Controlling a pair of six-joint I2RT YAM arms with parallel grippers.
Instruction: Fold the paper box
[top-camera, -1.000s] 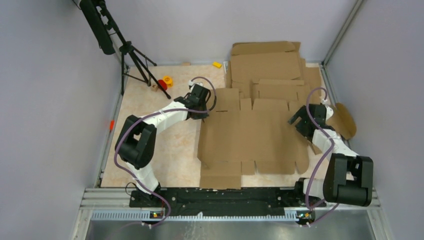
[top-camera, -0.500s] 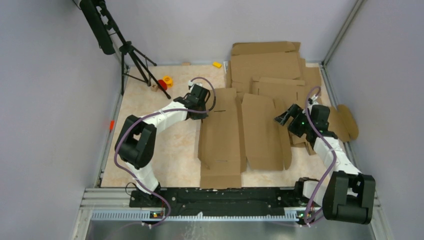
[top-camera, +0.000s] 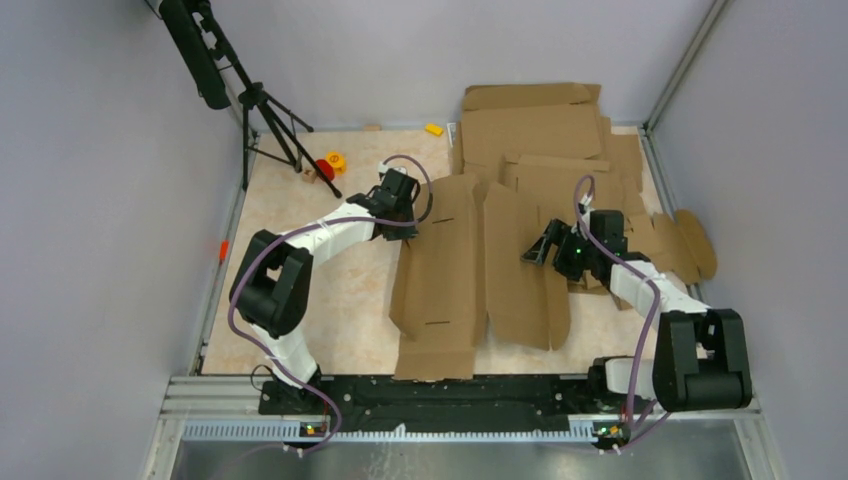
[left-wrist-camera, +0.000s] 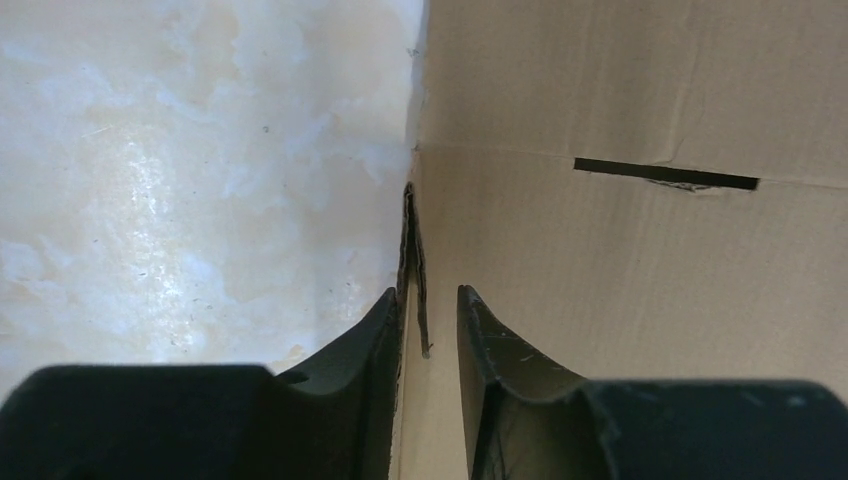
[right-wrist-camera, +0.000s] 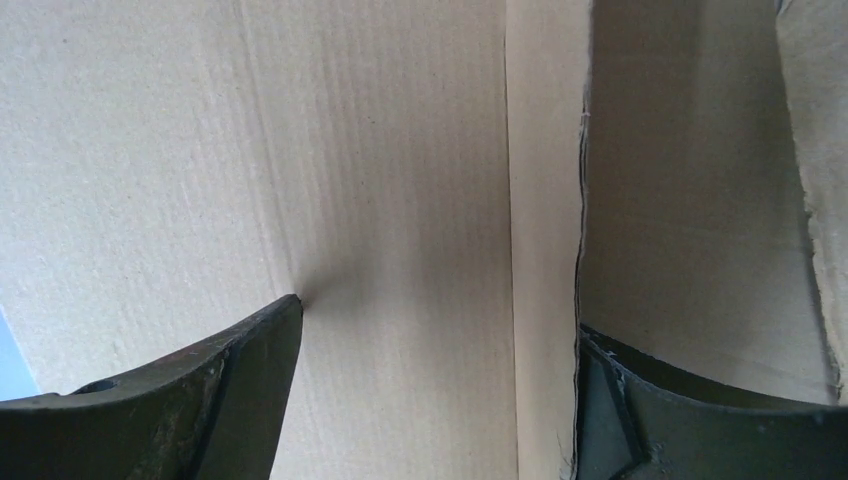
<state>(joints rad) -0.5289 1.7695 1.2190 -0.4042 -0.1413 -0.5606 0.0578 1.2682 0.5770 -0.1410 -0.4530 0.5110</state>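
The paper box (top-camera: 445, 270) is a brown corrugated blank in the middle of the table, bent into a trough with its right half (top-camera: 520, 280) raised. My left gripper (top-camera: 418, 228) is at the box's upper left edge. In the left wrist view that edge (left-wrist-camera: 412, 240) runs between the narrowly open left gripper (left-wrist-camera: 428, 292); it touches the left finger and clears the right one. My right gripper (top-camera: 538, 252) is wide open against the raised half. In the right wrist view the right gripper (right-wrist-camera: 440, 315) faces the cardboard panel (right-wrist-camera: 390, 150), its left fingertip (right-wrist-camera: 285, 310) touching it.
A pile of other cardboard blanks (top-camera: 545, 130) lies at the back right, and a rounded piece (top-camera: 690, 245) lies to the right. A black tripod (top-camera: 265, 110) stands at the back left, with small red and yellow toys (top-camera: 330, 162) by its feet. A yellow block (top-camera: 434, 129) lies near the back wall.
The right arm swept left and pushed the box's right half up from flat. The left jaws parted a little off the box's edge. The right jaws narrowed slightly.
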